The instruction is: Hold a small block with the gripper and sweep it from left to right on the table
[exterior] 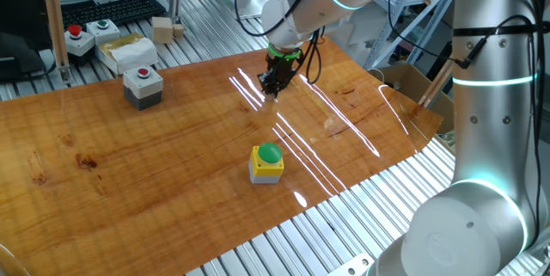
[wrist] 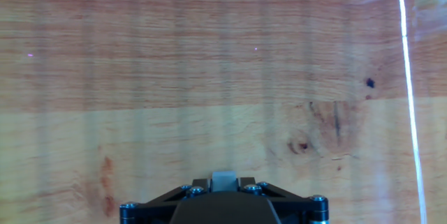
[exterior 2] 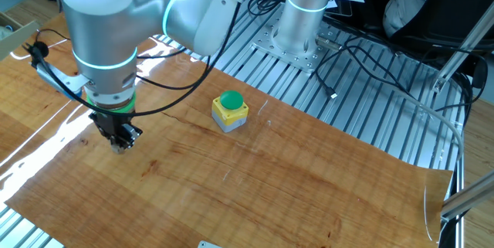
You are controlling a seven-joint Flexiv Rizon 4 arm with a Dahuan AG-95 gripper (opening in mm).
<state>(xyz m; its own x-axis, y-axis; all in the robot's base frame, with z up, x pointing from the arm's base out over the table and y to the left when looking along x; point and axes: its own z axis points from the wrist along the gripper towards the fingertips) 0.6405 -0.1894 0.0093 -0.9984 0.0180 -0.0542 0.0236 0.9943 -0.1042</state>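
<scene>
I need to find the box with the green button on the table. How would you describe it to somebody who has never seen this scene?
Look at the large orange-brown wooden table and find its edge nearest the silver slatted frame. There, apart from the gripper, stands a small yellow-and-grey box by itself. It has a round green button on top, while the grey box at the far edge has a red one.

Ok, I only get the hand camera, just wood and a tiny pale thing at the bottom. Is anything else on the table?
Observer: Yes, a yellow box with a green button sits on the table, apart from the gripper.
Operator: Is the gripper high up?
Observer: No, its tip is down at the wood; whether it touches, I cannot tell.
Operator: Any more buttons?
Observer: A grey box with a red button stands near the table's edge.
</scene>
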